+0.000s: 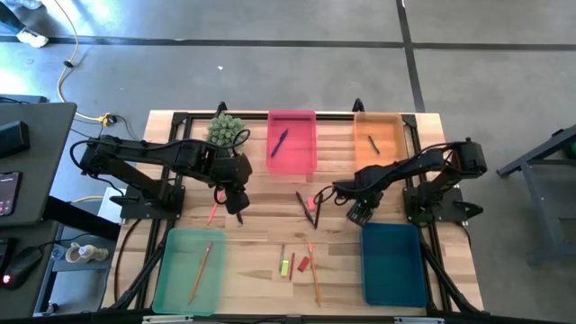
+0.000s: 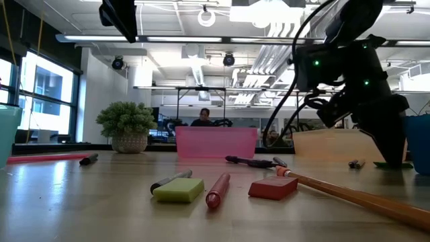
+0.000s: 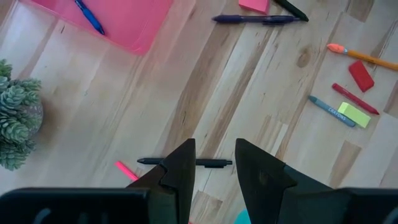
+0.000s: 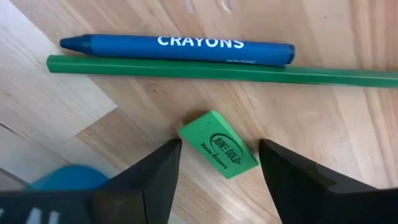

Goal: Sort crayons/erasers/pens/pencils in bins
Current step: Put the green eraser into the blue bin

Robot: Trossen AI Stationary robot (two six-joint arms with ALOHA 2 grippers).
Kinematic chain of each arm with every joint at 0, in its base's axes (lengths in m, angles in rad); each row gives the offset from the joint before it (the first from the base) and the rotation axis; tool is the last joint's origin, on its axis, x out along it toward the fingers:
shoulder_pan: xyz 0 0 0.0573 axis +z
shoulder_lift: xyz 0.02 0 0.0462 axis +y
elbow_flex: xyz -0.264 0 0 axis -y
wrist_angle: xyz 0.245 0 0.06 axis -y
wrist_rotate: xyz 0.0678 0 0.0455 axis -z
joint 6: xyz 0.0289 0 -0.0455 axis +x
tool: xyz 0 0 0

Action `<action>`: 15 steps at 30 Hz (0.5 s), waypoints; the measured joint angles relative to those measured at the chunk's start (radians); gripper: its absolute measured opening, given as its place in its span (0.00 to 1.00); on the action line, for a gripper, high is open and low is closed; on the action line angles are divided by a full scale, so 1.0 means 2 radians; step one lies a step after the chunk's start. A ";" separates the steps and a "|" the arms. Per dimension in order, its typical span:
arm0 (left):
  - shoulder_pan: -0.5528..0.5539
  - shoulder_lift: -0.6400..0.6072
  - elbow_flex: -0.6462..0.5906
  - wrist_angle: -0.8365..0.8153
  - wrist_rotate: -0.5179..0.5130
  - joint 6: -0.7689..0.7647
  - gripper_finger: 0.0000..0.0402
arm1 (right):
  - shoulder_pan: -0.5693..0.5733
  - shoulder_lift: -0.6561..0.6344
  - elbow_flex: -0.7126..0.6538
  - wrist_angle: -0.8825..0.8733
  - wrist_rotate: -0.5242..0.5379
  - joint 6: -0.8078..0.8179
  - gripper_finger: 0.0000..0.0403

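Step in hand: eraser pickup. Right gripper point(image 4: 214, 171) hangs with fingers half open astride the small green block eraser point(image 4: 217, 152) on the wooden worktop point(image 4: 348, 143), beside the dark blue plastic bin point(image 1: 393, 263). Next move calls for descent and closure. Left gripper point(image 3: 214, 171) hovers, fingers apart and empty, above a black pen point(image 3: 214, 163).

light: bright, ceiling lamps point(image 2: 269, 10) glaring | shadows: soft | table point(image 2: 80, 202): window sheen | near foreground blurred

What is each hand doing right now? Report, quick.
Left hand: open, empty, above a black pen on the table.
Right hand: open, empty, fingers either side of a green eraser.
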 joint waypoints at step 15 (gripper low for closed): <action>0.000 0.000 0.000 0.000 0.001 0.000 0.25 | -0.021 0.001 -0.001 -0.007 0.019 -0.028 0.26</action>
